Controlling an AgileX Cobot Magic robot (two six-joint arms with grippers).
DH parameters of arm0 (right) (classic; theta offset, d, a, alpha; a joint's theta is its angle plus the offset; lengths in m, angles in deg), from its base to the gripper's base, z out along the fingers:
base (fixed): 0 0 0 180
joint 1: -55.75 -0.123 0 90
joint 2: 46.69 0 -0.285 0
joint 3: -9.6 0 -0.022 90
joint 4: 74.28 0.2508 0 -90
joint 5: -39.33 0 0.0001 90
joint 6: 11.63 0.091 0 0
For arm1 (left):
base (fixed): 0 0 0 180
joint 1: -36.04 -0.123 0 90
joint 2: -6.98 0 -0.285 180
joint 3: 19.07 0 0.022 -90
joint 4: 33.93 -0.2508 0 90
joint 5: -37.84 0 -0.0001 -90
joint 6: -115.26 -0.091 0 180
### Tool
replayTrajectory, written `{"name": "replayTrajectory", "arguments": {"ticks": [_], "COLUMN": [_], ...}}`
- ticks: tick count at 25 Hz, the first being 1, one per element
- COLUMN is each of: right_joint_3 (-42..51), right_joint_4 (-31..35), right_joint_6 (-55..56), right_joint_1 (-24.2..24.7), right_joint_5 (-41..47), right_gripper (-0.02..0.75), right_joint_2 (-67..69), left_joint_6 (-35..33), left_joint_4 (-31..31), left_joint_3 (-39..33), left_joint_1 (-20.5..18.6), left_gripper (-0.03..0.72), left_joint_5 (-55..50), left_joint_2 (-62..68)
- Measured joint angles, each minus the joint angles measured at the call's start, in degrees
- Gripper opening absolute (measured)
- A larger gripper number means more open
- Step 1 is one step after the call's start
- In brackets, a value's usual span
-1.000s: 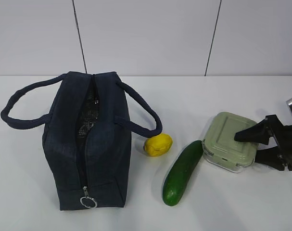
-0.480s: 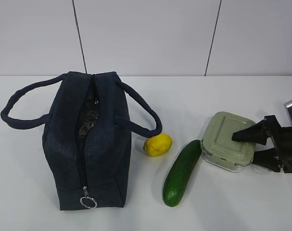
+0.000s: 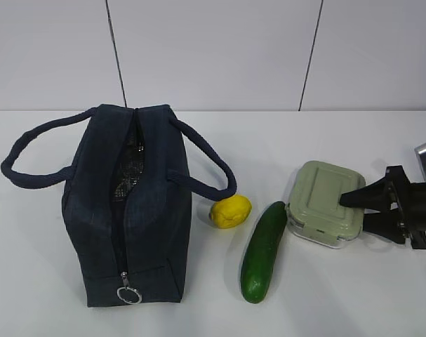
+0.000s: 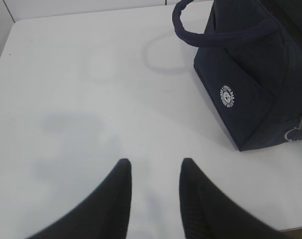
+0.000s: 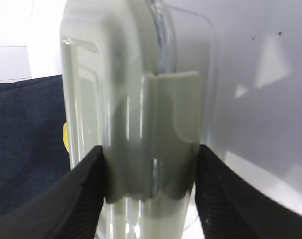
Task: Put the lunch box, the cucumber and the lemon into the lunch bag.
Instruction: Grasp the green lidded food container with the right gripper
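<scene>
The lunch box (image 3: 325, 200), sage-green lid on a clear base, lies at the right of the table, its left edge against the cucumber (image 3: 263, 251). My right gripper (image 3: 356, 213) comes in from the right, one finger on the lid and one under the base. In the right wrist view both pads press the lunch box (image 5: 136, 99), so the right gripper (image 5: 150, 154) is shut on it. The lemon (image 3: 230, 210) lies between cucumber and lunch bag (image 3: 128, 210), whose top zipper is open. My left gripper (image 4: 155, 164) hangs open over bare table, left of the lunch bag (image 4: 255, 89).
The bag's two looped handles (image 3: 205, 165) splay out to either side, one arching just above the lemon. A metal ring pull (image 3: 129, 295) hangs at the bag's near end. White table (image 3: 381, 295) surrounds everything, with a grey panelled wall behind.
The right jaws have narrowed onto the lunch box. The box slid left and now touches the cucumber, whose far end swung a little left. The left arm has not moved.
</scene>
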Motion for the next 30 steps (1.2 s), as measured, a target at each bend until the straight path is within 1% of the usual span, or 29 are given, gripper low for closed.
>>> {"name": "replayTrajectory", "arguments": {"ticks": [11, 18, 30], "right_joint_3": [0.0, 0.0, 0.0], "right_joint_4": [0.04, 0.04, -0.38], "right_joint_6": [-4.39, -4.77, -5.62], "right_joint_1": [0.0, 0.0, 0.0], "right_joint_5": [0.84, 1.27, 2.3], "right_gripper": [0.386, 0.354, 0.351], "right_joint_2": [0.04, 0.04, 0.13], "left_joint_6": [0.0, 0.0, 0.0], "left_joint_4": [0.0, 0.0, 0.0], "left_joint_3": [0.0, 0.0, 0.0], "left_joint_1": [0.0, 0.0, 0.0], "left_gripper": [0.234, 0.234, 0.234], "left_joint_5": [0.0, 0.0, 0.0], "left_joint_2": [0.0, 0.0, 0.0]}}
